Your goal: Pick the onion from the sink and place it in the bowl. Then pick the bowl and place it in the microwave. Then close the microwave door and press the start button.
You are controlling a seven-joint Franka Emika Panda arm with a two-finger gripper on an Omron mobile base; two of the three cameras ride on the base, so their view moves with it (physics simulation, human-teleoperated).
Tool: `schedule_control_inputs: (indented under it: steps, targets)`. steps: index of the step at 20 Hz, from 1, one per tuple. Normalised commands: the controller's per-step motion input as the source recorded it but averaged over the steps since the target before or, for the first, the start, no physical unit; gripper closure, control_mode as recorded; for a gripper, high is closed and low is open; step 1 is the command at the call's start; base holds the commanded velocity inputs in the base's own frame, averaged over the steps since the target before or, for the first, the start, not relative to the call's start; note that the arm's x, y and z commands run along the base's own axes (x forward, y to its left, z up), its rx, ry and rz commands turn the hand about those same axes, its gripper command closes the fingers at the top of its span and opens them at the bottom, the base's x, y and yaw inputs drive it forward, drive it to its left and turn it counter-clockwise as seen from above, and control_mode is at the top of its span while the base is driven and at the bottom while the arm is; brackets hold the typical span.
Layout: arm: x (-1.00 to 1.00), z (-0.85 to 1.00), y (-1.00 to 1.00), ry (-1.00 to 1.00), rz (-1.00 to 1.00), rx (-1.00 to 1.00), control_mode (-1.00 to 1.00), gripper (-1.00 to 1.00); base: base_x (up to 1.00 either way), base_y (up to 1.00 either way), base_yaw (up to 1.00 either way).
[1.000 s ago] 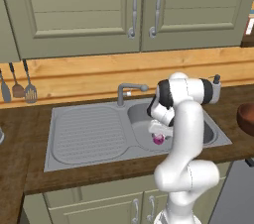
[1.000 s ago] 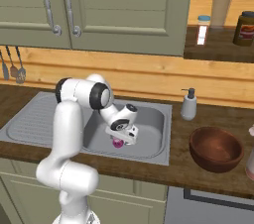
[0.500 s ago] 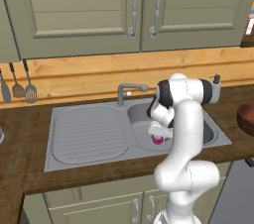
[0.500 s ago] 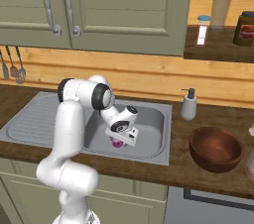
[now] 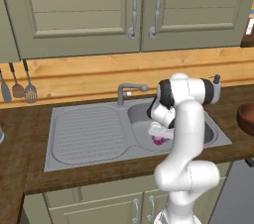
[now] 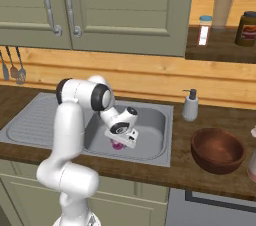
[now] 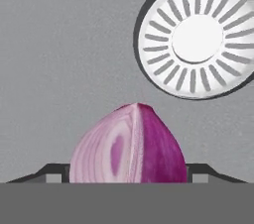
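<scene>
The purple onion (image 7: 129,143) lies on the floor of the steel sink (image 5: 84,134), cut face showing pale rings in the hand view. My gripper (image 7: 128,171) is lowered into the basin over it, jaws open, with a dark fingertip (image 7: 52,171) close at each side of the onion. From the base views the white hand (image 5: 159,131) covers most of the onion (image 5: 158,141), and a little magenta shows under the gripper (image 6: 119,141). The reddish-brown bowl (image 6: 217,150) stands empty on the counter right of the sink. The microwave is out of view.
The silver drain ring (image 7: 198,34) lies just beyond the onion. A curved faucet (image 5: 130,89) rises behind the basin, and a soap dispenser (image 6: 189,105) stands at its back right corner. Utensils (image 5: 22,86) hang on the wall at left. Jars sit on a shelf (image 6: 220,45).
The arm and the onion have shifted slightly. The hand sits a touch lower over the onion than a second ago.
</scene>
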Motion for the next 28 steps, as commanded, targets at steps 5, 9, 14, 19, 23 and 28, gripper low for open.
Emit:
schedule_control_inputs:
  steps: [5,9,14,19,23,28]
  targets:
    - [-0.51,0.92,-0.46,-0.09,-0.11,0.00,-1.00,1.00,0.00,0.00,0.00]
    - [-0.27,1.00,-0.59,-0.08,-0.19,0.00,-1.00,1.00,0.00,0.00,0.00]
    - [-0.22,0.99,-0.58,-0.10,-0.25,0.00,-1.00,1.00,0.00,0.00,0.00]
    - [-0.21,0.85,-0.62,-0.08,-0.23,0.00,-1.00,1.00,0.00,0.00,0.00]
    - [-0.17,0.79,-0.73,-0.04,-0.21,-0.03,-1.00,1.00,0.00,0.00,0.00]
    - [-0.08,0.56,-0.85,0.00,-0.19,-0.04,-1.00,1.00,0.00,0.00,0.00]
